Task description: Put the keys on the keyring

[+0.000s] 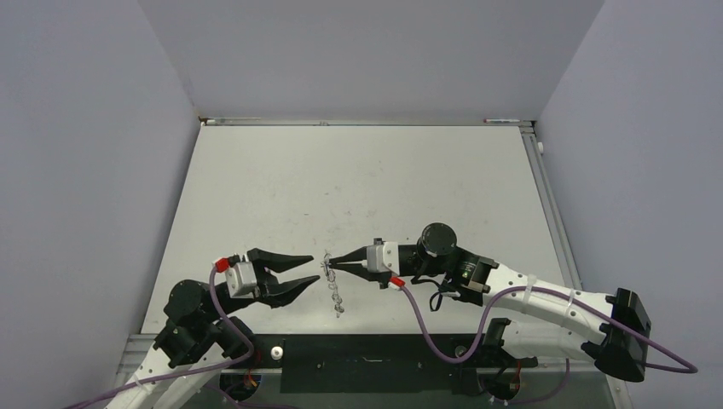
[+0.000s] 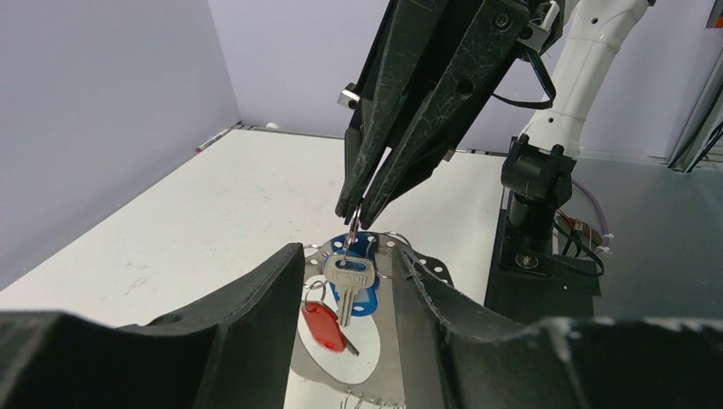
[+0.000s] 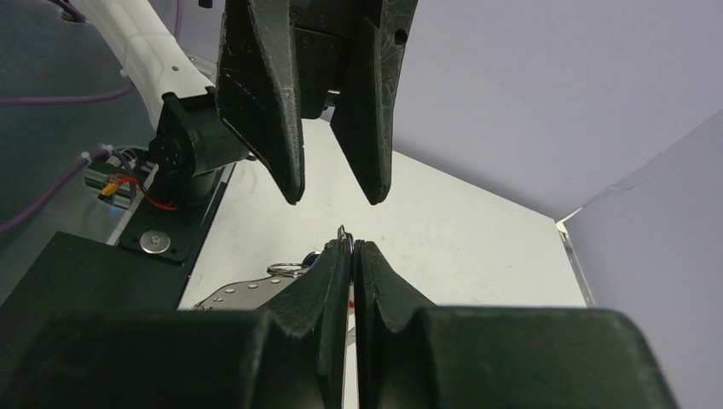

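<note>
The right end effector (image 1: 332, 266) is pressed together. It pinches a small wire loop (image 2: 355, 217) on the keyring (image 1: 335, 294) and holds it up over the desk (image 1: 384, 187). The ring hangs down from the tips. I cannot tell if its low end rests on the desk.

The left end effector (image 1: 314, 267) is spread and holds nothing. It sits just beside the ring and points at it.

In the left wrist view, the keys hang right under the pinched loop, in the gap between the left fingers (image 2: 256, 315). The red key (image 2: 322, 324) is lowest and a bit to one side. The blue key (image 2: 367, 302) is behind a plain silver key (image 2: 349, 277). The keys are close to the ring, but I cannot tell which ones are hooked on and which only lean there.

I think this is the step where one arm holds the ring and the other gets ready to take a key. Next, the left end effector should move in a little and close on one key's head. Then it can slide that key onto a loop. The keys are tiny and the loops are thin, so the move must be small and slow. The right end effector must hold the ring tight, or the ring will swing away.
</note>
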Robot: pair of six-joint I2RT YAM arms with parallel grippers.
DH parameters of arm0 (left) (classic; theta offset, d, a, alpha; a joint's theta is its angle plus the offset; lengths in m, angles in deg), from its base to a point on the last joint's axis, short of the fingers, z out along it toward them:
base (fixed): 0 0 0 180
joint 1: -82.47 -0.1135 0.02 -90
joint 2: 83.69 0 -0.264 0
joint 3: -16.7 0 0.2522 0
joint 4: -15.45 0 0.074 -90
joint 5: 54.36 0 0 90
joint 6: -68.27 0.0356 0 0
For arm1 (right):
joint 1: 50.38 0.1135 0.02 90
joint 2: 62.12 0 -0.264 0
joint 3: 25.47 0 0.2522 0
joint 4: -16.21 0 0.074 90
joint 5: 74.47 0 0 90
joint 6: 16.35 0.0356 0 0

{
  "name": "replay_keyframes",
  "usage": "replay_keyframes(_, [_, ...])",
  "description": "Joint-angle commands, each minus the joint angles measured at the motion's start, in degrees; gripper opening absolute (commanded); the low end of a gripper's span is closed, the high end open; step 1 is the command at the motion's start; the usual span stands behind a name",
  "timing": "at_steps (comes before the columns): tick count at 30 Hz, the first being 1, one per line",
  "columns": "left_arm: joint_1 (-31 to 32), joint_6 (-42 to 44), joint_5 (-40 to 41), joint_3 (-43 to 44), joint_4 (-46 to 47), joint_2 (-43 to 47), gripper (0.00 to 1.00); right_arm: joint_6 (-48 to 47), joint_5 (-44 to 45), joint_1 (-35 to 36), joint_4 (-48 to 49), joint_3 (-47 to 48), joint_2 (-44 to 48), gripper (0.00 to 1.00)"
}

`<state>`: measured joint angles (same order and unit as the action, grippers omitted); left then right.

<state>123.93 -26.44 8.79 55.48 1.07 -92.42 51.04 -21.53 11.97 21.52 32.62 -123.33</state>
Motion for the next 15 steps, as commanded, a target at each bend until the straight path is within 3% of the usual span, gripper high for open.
replay_keyframes(1, [-0.4,-0.21,-1.12,0.21,2.77,-0.94,0.38,1.53,-3.15,-0.12,6.67,-0.29,1.74,0.05])
replay_keyframes(15, [-0.46,-0.12,-1.7,0.52,2.87,-2.95,0.26,3.66,-5.63,-0.12,9.8,-0.65,1.12,0.05])
